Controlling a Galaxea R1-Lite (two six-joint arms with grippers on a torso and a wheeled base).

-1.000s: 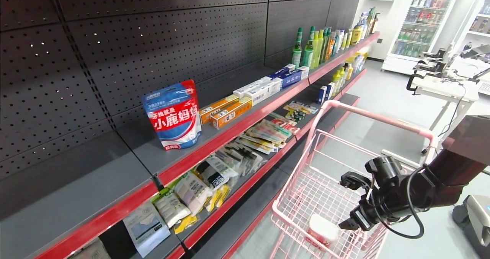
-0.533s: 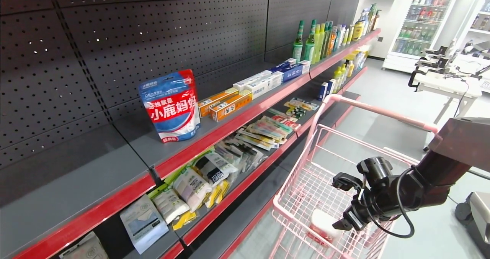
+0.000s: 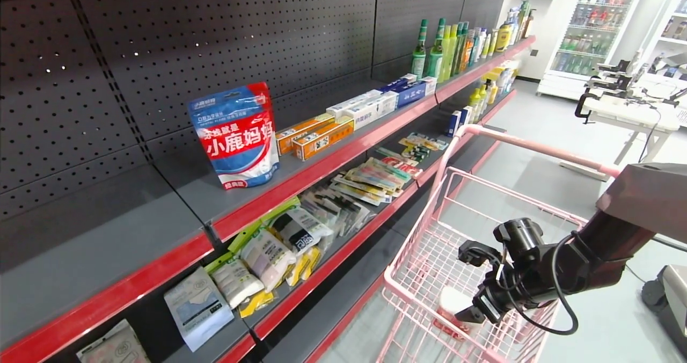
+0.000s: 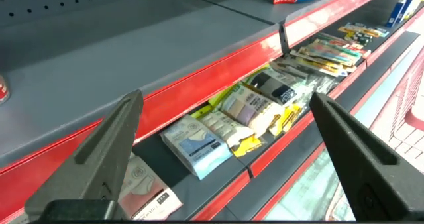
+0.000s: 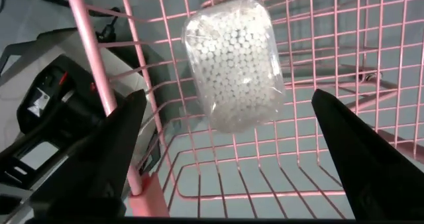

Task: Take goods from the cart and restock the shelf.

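Picking is judged to be in hand: at the lower right of the head view the black right gripper [image 3: 472, 313] is held, fingers spread and empty, above the clear rounded pack of white tips [image 5: 233, 65] resting in the pink wire cart [image 3: 417, 229]. A descent around the pack and a closing are called for next; the dark left gripper [image 4: 225, 95] is spread empty before the grey red-edged shelf [image 3: 107, 245]. The pack is half covered there and the cart is cut off below

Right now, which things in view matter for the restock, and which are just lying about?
Job: pink cart; clear pack of cotton swabs inside it; open right gripper over the pack; bare grey shelf.
Not involved: blue-red pouch; orange boxes; green bottles; soft packets; drinks fridge.
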